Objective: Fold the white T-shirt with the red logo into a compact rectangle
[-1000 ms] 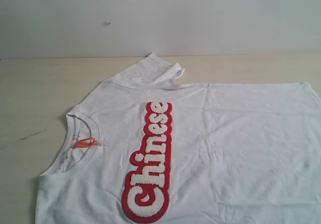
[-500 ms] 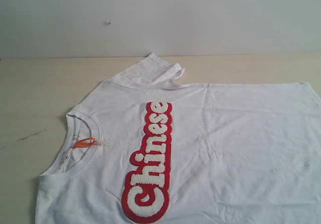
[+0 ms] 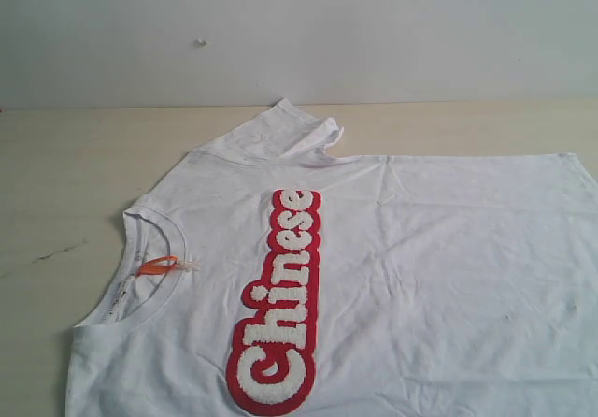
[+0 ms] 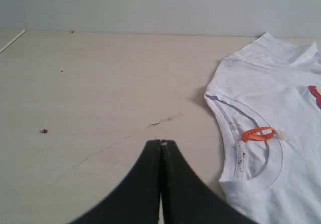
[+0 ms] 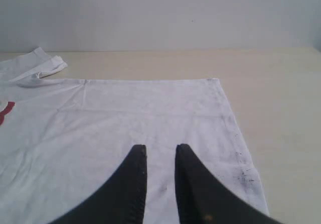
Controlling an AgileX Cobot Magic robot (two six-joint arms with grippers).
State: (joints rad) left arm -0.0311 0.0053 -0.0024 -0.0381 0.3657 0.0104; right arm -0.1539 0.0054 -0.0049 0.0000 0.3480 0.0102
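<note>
We see a pale wooden table running back to a plain light grey wall, which carries one small pale mark high up. On the tabletop's left side in the exterior view we make out a thin dark scratch, and the left wrist view shows a small brown crumb lying well apart from it. In that same view we notice a thin white stick lying on the table near the wall.

Pale wooden table, white T-shirt flat and logo-up across it
</note>
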